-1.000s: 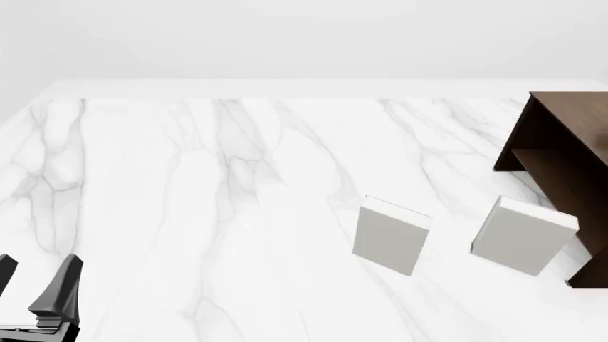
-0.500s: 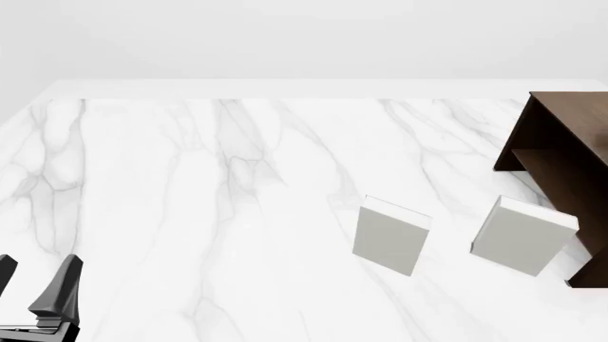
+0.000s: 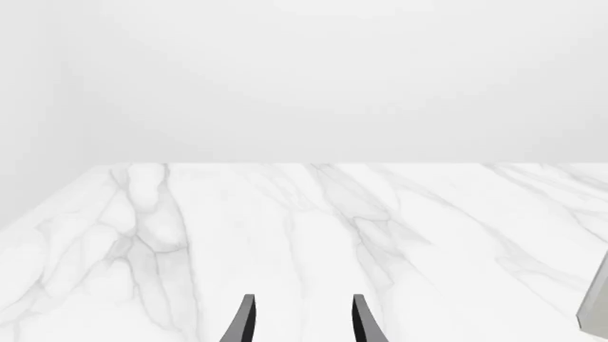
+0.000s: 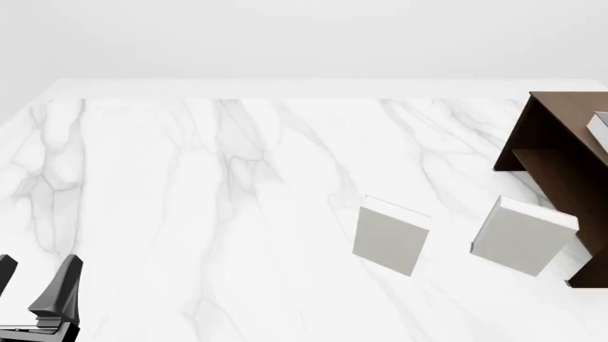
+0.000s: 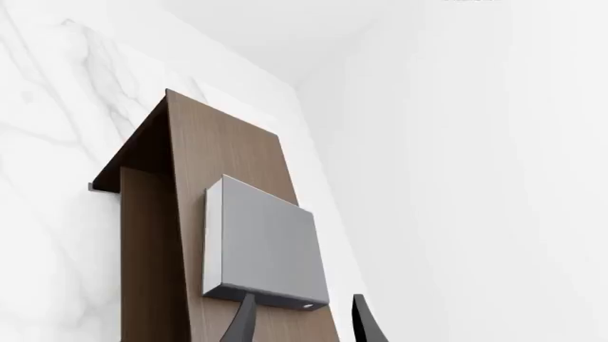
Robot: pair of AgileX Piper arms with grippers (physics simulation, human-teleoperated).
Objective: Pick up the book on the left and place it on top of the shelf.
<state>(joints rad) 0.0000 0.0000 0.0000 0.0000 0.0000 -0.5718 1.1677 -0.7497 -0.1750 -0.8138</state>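
- So, 1 book (image 5: 261,242) is lying flat on top of the shelf (image 5: 228,153), grey cover facing up in the right wrist view; in the front view only its corner (image 4: 599,127) peeks in at the right edge.
- 1 dark brown shelf (image 4: 556,167) at the table's right side.
- 2 light-grey books on the marble table (image 4: 190,199): the left one (image 4: 391,235) and the right one (image 4: 522,236), which is just beside the shelf.
- Right gripper (image 5: 302,320): fingers spread apart with nothing between them, tips right at the book's near edge.
- Left gripper (image 4: 33,288): parked low at the near left, fingers parted, holding nothing.
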